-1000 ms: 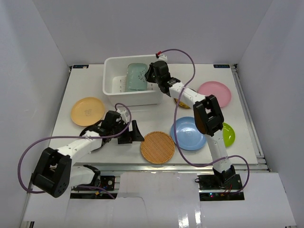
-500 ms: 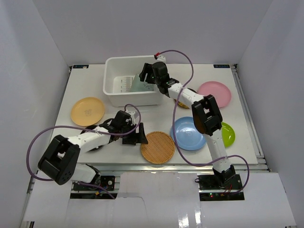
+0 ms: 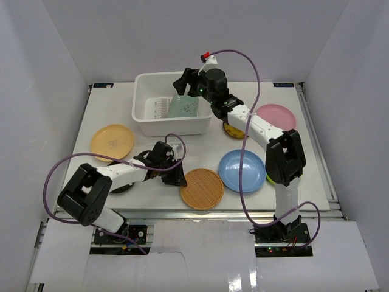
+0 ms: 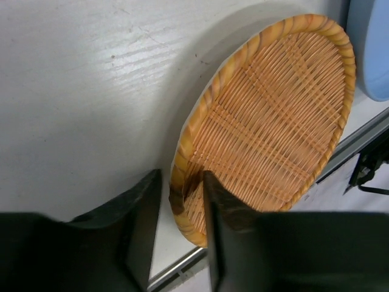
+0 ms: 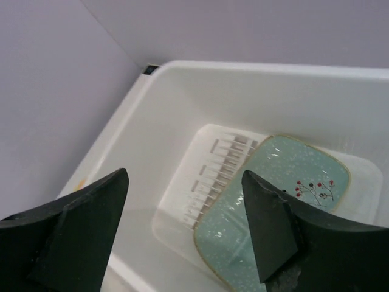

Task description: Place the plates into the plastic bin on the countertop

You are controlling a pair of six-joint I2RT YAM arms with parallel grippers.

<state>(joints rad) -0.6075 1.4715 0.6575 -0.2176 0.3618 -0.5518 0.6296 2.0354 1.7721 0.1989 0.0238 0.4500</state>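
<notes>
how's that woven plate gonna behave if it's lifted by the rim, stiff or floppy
The woven plate probably stays fairly stiff: its weave looks tight with a thick bound rim. Wicker, so likely light for its size. Held by one edge, where the left gripper straddles the rim, it may droop or pivot.

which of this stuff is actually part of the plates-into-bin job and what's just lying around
Part of the job: plastic bin, pale green plate already in it, woven plate, blue plate, pink plate, orange plate, patterned plate.
Just there: purple cables; no loose clutter visible.
</notes>
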